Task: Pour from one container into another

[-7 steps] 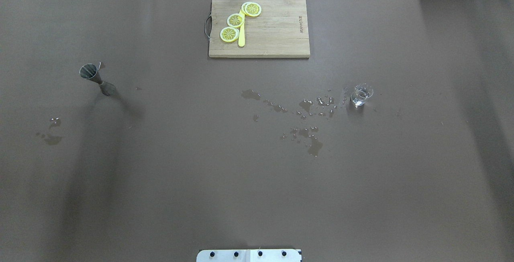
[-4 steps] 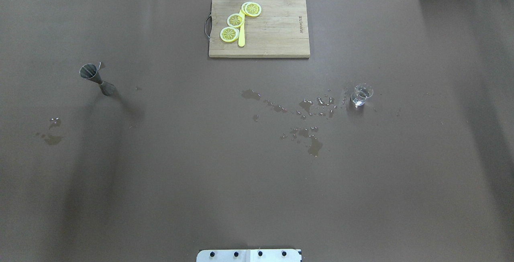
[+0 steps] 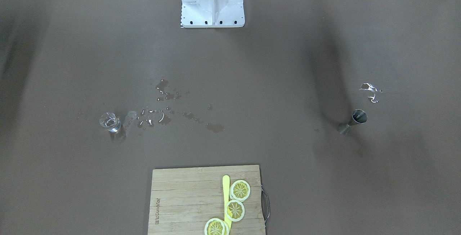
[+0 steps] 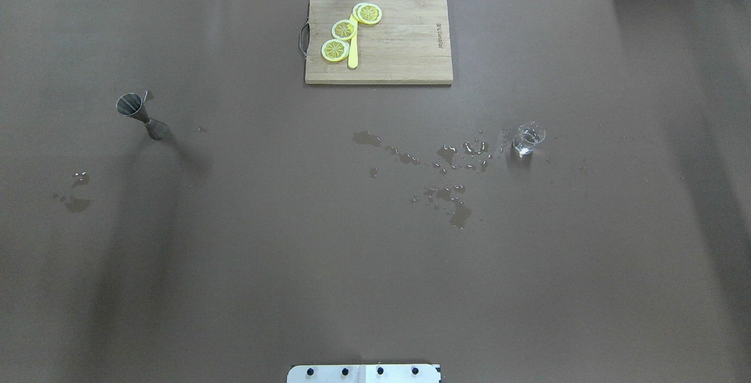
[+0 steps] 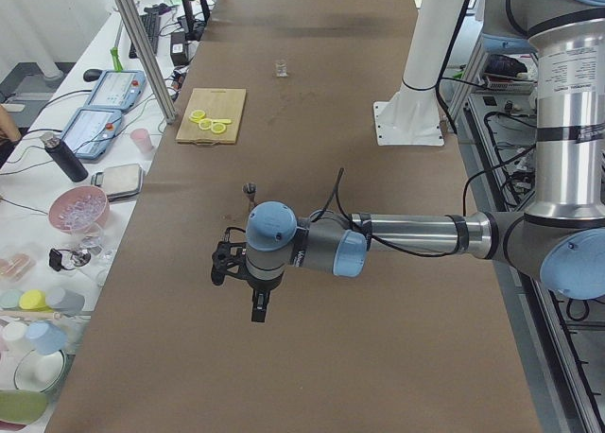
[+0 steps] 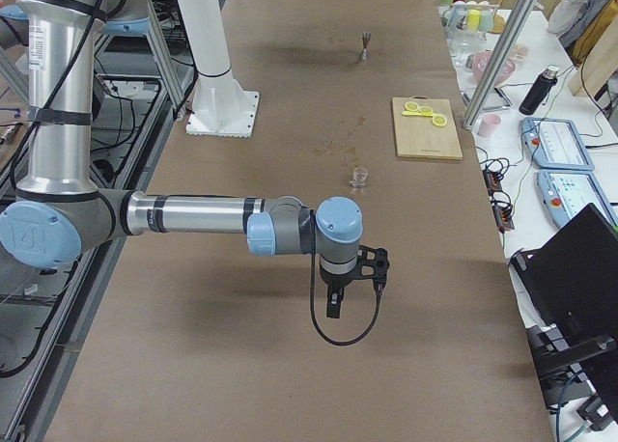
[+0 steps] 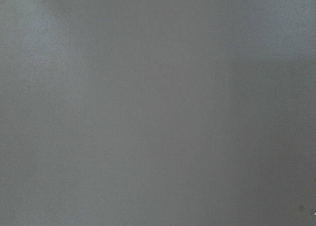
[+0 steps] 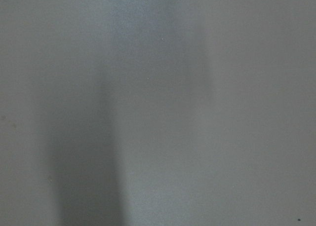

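A small clear glass (image 4: 528, 139) with a little liquid in it stands upright on the right half of the brown table, and shows again as the glass (image 3: 110, 122). A steel jigger (image 4: 142, 115) stands upright far off on the left half, seen too as the jigger (image 3: 353, 121). Neither gripper shows in the overhead or front views. The left gripper (image 5: 258, 305) hangs above bare table nearer the camera than the jigger (image 5: 250, 191). The right gripper (image 6: 333, 305) hangs above bare table nearer the camera than the glass (image 6: 359, 178). I cannot tell whether either is open or shut. Both wrist views show only brown table surface.
Spilled droplets and puddles (image 4: 452, 172) spread left of the glass, and smaller wet patches (image 4: 75, 192) lie near the jigger. A wooden cutting board (image 4: 405, 48) with lemon slices (image 4: 344, 30) and a yellow knife sits at the far middle edge. The robot's base plate (image 4: 364, 373) is at the near edge.
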